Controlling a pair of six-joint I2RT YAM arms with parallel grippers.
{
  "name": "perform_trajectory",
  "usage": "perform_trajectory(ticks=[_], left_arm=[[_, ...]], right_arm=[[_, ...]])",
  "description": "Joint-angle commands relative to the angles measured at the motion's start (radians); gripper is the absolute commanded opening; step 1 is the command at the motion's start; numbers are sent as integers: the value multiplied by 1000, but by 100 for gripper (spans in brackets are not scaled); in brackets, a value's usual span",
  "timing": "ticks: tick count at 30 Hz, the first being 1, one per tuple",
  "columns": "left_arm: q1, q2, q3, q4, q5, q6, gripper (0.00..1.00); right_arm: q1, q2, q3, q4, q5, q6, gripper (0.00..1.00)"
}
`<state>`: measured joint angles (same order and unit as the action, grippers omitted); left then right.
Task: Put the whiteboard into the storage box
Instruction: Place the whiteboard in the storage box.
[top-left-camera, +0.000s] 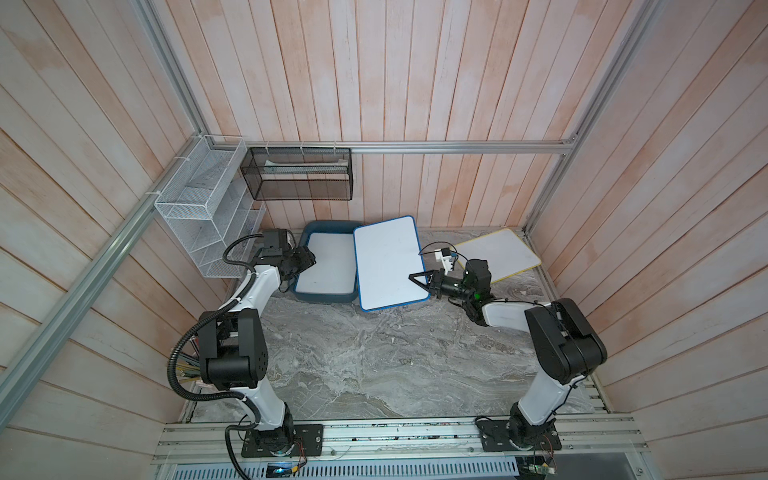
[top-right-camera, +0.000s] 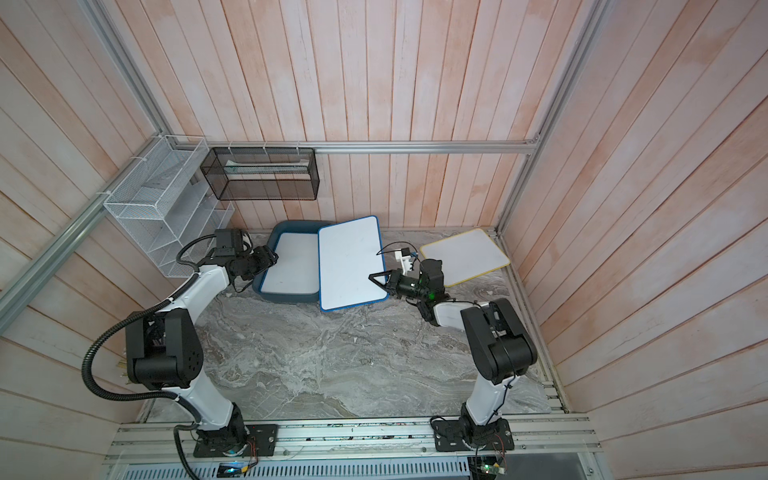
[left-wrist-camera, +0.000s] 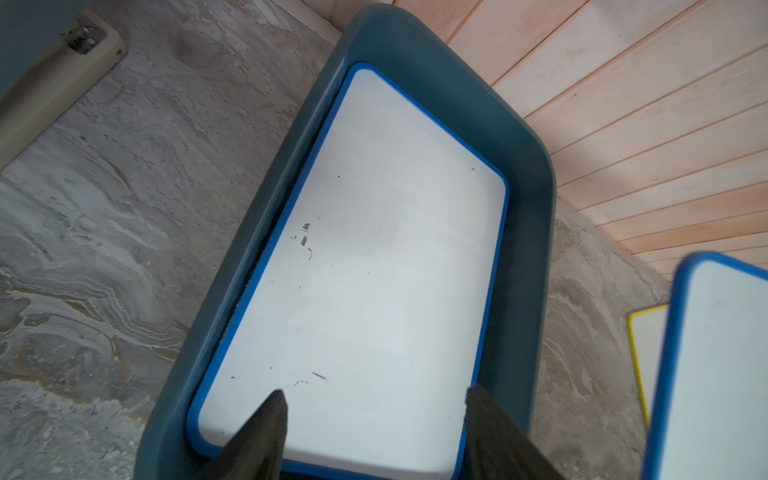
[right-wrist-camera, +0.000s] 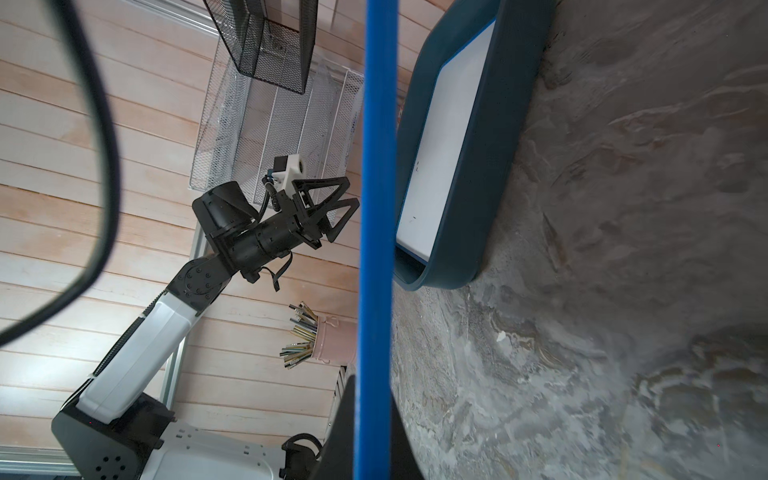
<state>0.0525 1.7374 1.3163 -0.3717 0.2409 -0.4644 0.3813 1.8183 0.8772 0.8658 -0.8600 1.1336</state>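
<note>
The dark teal storage box (top-left-camera: 325, 296) (top-right-camera: 286, 226) stands at the back of the table with one blue-framed whiteboard (top-left-camera: 328, 262) (left-wrist-camera: 365, 270) lying flat inside it. My right gripper (top-left-camera: 415, 279) (right-wrist-camera: 374, 399) is shut on the edge of a second blue-framed whiteboard (top-left-camera: 388, 262) (top-right-camera: 351, 262). That board is raised beside the box, and its left edge overlaps the box's right rim. My left gripper (top-left-camera: 305, 259) (left-wrist-camera: 374, 399) hangs open over the box's left end, holding nothing.
A yellow-framed whiteboard (top-left-camera: 498, 253) lies at the back right, behind my right arm. A black mesh basket (top-left-camera: 299, 174) and a white wire rack (top-left-camera: 208, 216) hang on the walls above the box. A pink cup of pens (right-wrist-camera: 332, 345) stands by the left arm's base.
</note>
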Motion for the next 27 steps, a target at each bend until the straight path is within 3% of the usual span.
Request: perform_trajectory(ticks=[1,5,14,21,27], left_arm=[[4,-39,-20,-20,40,25,70],[12,-72,-45,-25,88,6,70],[23,-157,-150,-101,73,46,71],[23,-269,-311,-151,125,63,71],[30,-400,-475,-101,235,67,71]], right_arm=[[31,80,111,87,46,34,0],[63,182,239,91,86,92,0],[123,335,448,49,206,170,0],[153,395,521,45,215,197,0],[163,433,577,24,208,199,0]])
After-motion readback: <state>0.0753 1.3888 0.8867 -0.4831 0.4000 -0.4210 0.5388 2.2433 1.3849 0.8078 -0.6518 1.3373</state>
